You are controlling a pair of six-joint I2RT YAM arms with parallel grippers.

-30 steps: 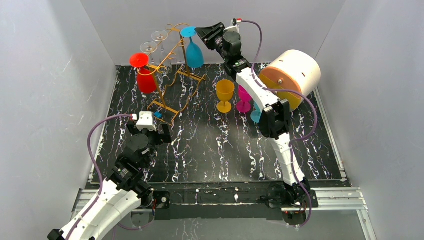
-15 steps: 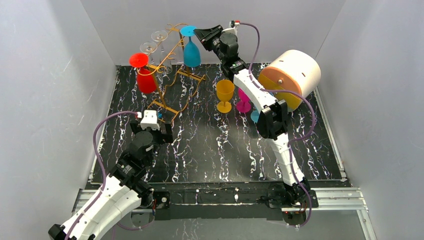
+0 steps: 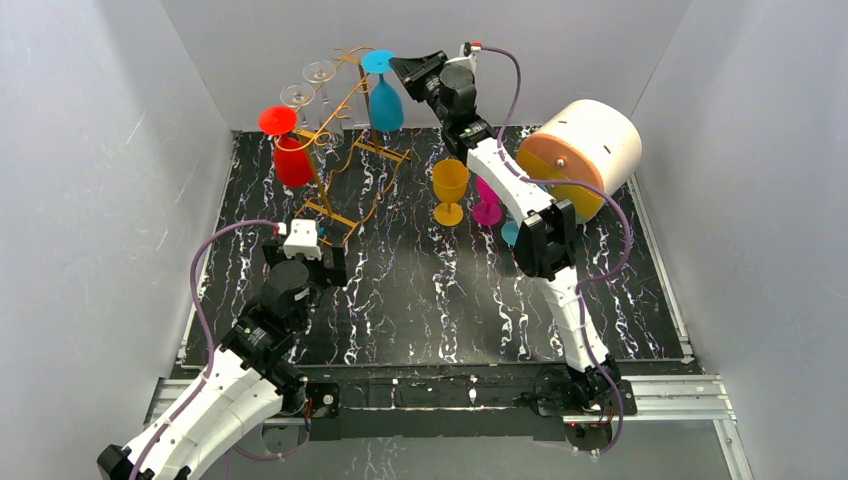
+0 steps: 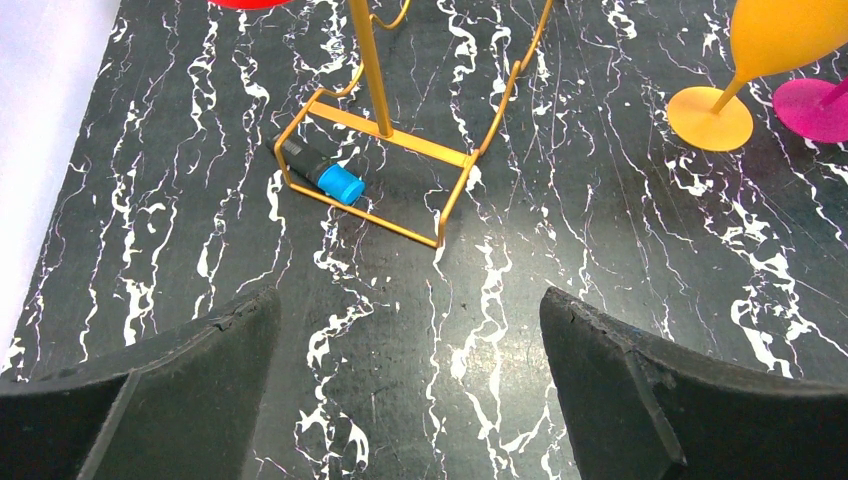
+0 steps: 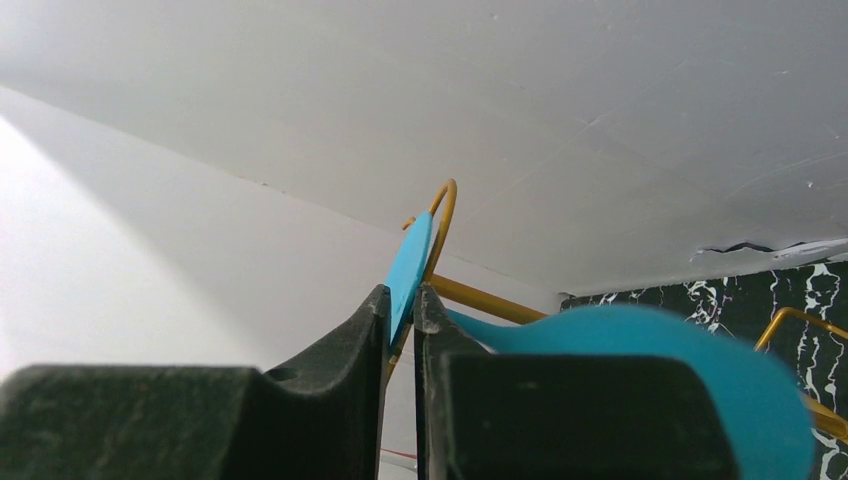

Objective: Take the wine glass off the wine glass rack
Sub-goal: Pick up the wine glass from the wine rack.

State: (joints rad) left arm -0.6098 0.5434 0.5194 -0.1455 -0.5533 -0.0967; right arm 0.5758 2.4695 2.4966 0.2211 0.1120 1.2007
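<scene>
The step in hand is the grasp of one glass before it is lifted away. The wine glass rack (image 3: pixel 322 180) stands on the bench (image 3: pixel 430 300) at about 11 o'clock in the top view, and the blue wine glass (image 3: pixel 387 108) hangs on it bowl down, at the 1 o'clock end of the rack, with its round foot on top. The right tool (image 3: pixel 405 66) is raised high and reaches this foot from the 3 o'clock side. In the right wrist view the two fingers (image 5: pixel 350 350) stand narrow, with the thin edge of the blue foot pinched between them and a gold wire of the rack just behind, so I judge that the tool holds the glass by the foot. The glass is not yet free, because its stem is between the wires. I think the next move calls for a slide of the foot along the wires toward the open curled end, level and slow, and only then a lift, as a tilt could catch the foot or pull the light rack. The left tool (image 4: pixel 410 400) hangs low over the bench at 6 o'clock of the rack base, fingers wide apart and holding nothing; it could press down the base if the rack starts to tip
</scene>
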